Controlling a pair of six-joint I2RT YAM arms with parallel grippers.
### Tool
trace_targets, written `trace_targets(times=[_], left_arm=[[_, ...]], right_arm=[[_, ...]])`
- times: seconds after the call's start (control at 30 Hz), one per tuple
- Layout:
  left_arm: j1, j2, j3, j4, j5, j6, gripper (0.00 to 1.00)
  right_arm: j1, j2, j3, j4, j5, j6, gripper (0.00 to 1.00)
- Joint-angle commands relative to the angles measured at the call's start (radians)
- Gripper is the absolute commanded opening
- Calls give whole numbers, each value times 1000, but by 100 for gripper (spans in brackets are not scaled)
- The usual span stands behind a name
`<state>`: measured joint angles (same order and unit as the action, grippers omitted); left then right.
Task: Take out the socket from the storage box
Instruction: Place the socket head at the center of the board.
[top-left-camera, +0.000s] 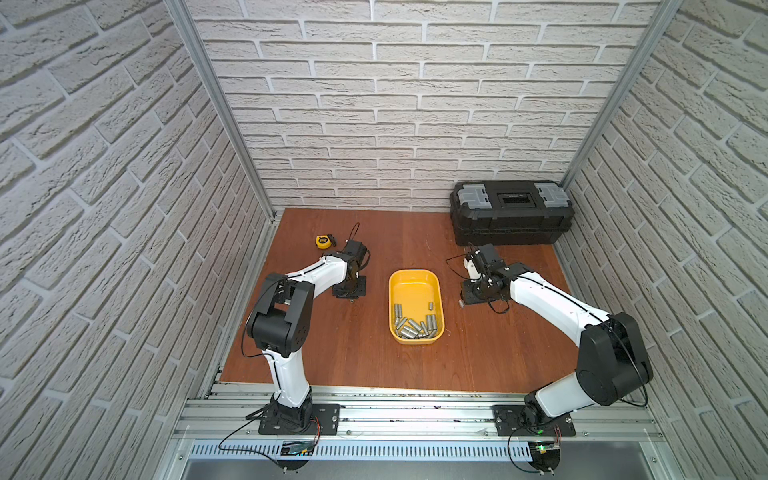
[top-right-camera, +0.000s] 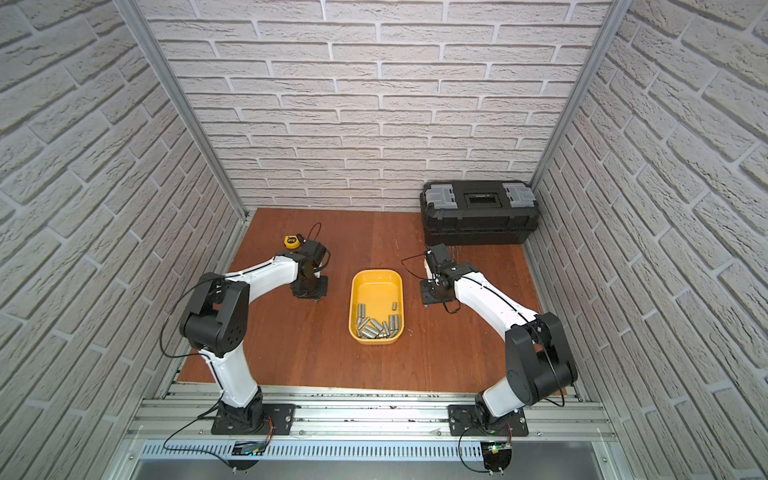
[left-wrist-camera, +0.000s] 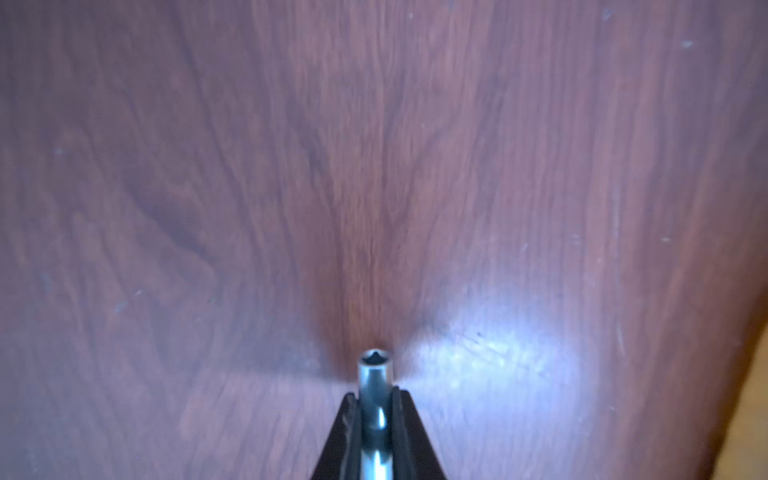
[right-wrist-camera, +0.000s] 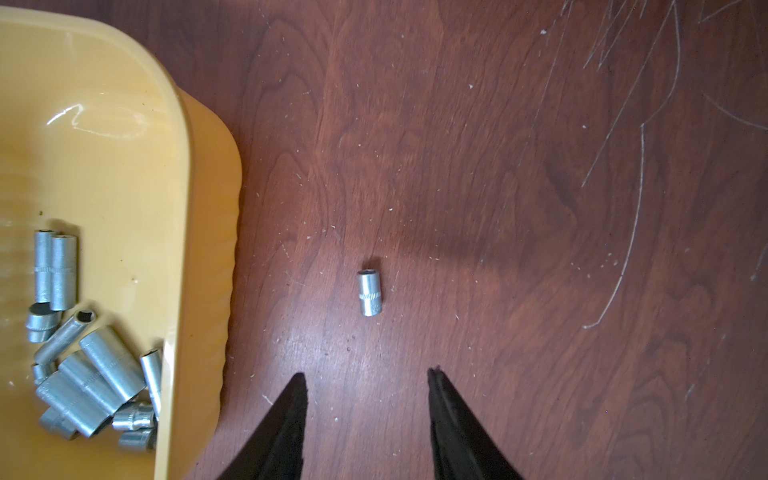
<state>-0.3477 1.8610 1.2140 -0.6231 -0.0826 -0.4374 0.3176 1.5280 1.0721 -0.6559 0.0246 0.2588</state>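
Tool states beside storage box (right-wrist-camera: 208, 187).
Noted left tool (left-wrist-camera: 376, 392) clamped on slim socket (left-wrist-camera: 374, 372); right tool (right-wrist-camera: 365, 372) parted, empty, short socket (right-wrist-camera: 369, 293) lying on counter (right-wrist-camera: 457, 166) just ahead.

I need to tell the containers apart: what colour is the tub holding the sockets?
Yellow; the storage box shows best in the right wrist view.

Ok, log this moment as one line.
left gripper: shut on thin socket, over table | right gripper: open, facing short socket lying on table outside storage box | remaining sockets: in storage box
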Motion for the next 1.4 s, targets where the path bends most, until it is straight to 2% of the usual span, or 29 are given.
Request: trace_targets(times=[0.0, 0.3, 1.07, 1.23, 1.37], left_arm=[[2, 16, 5, 17, -4, 19, 14], [2, 23, 6, 20, -13, 16, 25], [0, -99, 1, 13, -24, -2, 28], [-2, -156, -3, 0, -44, -19, 31], [-6, -226, -65, 43, -55, -80, 32]], right_arm=[[-5, -22, -14, 17, 0, 15, 49], [-6, -25, -21, 17, 1, 13, 49], [1, -25, 25, -16, -6, 17, 48], [52, -49, 71, -16, -9, 28, 48], [115, -28, 119, -19, 14, 34, 47]])
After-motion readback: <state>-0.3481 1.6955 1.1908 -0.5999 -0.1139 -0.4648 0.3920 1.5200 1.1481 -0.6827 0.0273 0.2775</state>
